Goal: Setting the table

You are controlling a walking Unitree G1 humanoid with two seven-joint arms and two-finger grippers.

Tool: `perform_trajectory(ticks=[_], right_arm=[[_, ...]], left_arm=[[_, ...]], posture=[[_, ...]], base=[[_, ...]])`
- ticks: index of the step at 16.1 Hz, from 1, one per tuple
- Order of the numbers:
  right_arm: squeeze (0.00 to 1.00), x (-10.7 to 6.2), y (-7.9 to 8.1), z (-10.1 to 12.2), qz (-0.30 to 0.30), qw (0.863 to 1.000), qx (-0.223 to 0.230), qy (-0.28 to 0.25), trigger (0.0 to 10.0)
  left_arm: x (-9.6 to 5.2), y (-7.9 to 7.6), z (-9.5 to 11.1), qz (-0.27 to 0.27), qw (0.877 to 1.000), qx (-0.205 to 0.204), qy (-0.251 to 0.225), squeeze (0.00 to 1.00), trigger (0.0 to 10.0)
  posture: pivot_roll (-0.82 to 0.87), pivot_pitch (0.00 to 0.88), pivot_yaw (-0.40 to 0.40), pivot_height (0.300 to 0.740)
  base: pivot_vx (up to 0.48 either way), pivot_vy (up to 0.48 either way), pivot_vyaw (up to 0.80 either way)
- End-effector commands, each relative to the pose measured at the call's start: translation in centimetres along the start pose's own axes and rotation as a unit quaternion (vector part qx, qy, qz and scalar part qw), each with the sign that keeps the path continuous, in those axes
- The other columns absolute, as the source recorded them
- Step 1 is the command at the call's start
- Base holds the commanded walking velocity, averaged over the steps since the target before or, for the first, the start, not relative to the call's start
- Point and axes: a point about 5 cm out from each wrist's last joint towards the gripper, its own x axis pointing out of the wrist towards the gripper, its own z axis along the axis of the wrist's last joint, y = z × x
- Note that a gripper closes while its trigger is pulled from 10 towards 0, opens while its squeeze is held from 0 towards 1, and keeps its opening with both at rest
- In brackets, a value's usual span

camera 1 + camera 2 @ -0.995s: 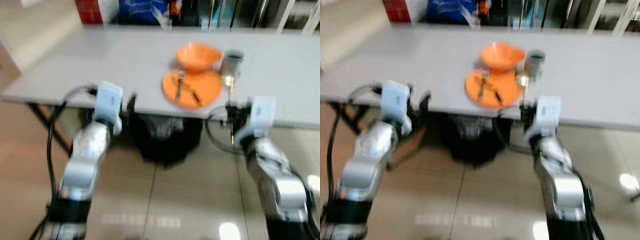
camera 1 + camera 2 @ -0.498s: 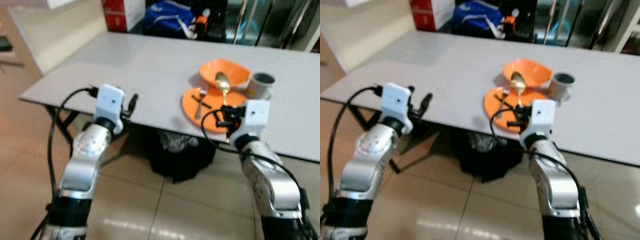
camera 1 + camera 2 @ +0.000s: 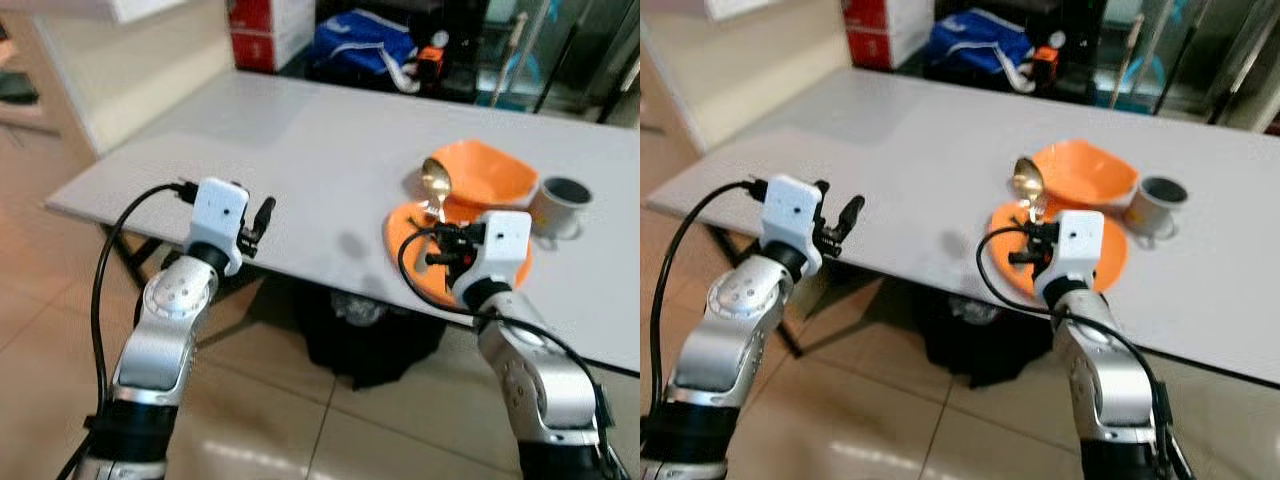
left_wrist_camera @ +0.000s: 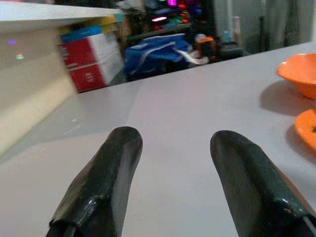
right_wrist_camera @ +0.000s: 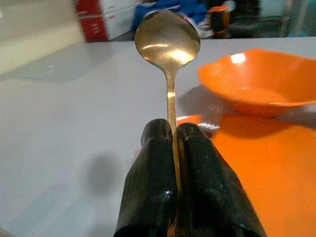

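A gold spoon [image 5: 168,44] stands upright, its handle pinched in my right gripper [image 5: 174,133], which is shut on it over the near edge of an orange plate [image 3: 1112,252]. The spoon's bowl [image 3: 436,179] rises in front of an orange bowl [image 3: 490,170] at the plate's far side. A grey cup [image 3: 562,203] stands right of the bowl. My left gripper [image 4: 173,148] is open and holds nothing, low over the bare grey table [image 3: 300,150] near its front edge, well left of the plate.
Beyond the table's far edge are a blue bag [image 3: 365,45], red boxes [image 3: 262,35] and dark clutter. A black bag [image 3: 365,330] sits on the tiled floor under the table. A pale counter [image 3: 110,80] runs along the left.
The camera has come closer and the scene shifted right. My right gripper with the spoon has moved forward over the plate's near edge. The left gripper now reaches over the table edge.
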Motion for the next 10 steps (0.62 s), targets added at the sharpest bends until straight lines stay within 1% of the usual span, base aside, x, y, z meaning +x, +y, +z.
perform_trajectory(ticks=[1, 5, 6, 7, 9, 10], right_arm=[[0.0, -0.4, -1.0, 0.3, -0.018, 1.0, 0.0, -0.005, 10.0], [0.0, -0.5, -0.9, 0.2, -0.018, 1.0, 0.0, -0.001, 10.0], [0.0, -0.6, -0.9, 0.1, -0.022, 1.0, 0.002, 0.002, 10.0], [0.0, -0.7, -1.0, 0.1, -0.025, 1.0, 0.001, 0.003, 10.0], [0.0, -1.1, -1.0, 0.2, -0.028, 1.0, 0.002, 0.003, 10.0], [0.0, -1.3, -0.9, 0.2, -0.026, 1.0, 0.005, 0.004, 10.0]], left_arm=[[0.3, -0.8, 0.7, -0.02, 1.0, 0.004, -0.011, 0.0, 10.0], [0.1, -0.8, 0.6, -0.023, 1.0, 0.006, -0.009, 0.0, 10.0], [0.1, -0.8, 0.5, -0.025, 1.0, 0.009, -0.006, 0.0, 10.0], [0.1, -0.9, 0.5, -0.025, 1.0, 0.013, -0.004, 0.0, 10.0], [-0.1, -1.7, 0.3, -0.056, 0.998, 0.035, -0.001, 0.0, 10.0], [-0.4, -2.0, 0.2, -0.07, 0.997, 0.039, -0.001, 0.0, 10.0]], posture=[[0.1, 0.0, 0.026, 0.74], [0.1, 0.0, 0.027, 0.74], [0.1, 0.004, 0.029, 0.74], [0.1, 0.004, 0.029, 0.74], [0.09, 0.019, 0.035, 0.74], [0.09, 0.026, 0.039, 0.74]], base=[[0.401, 0.0, -0.8], [0.398, 0.0, -0.8], [0.379, 0.0, 0.0], [0.0, 0.0, 0.0], [0.0, 0.0, 0.0], [0.0, 0.0, 0.0]])
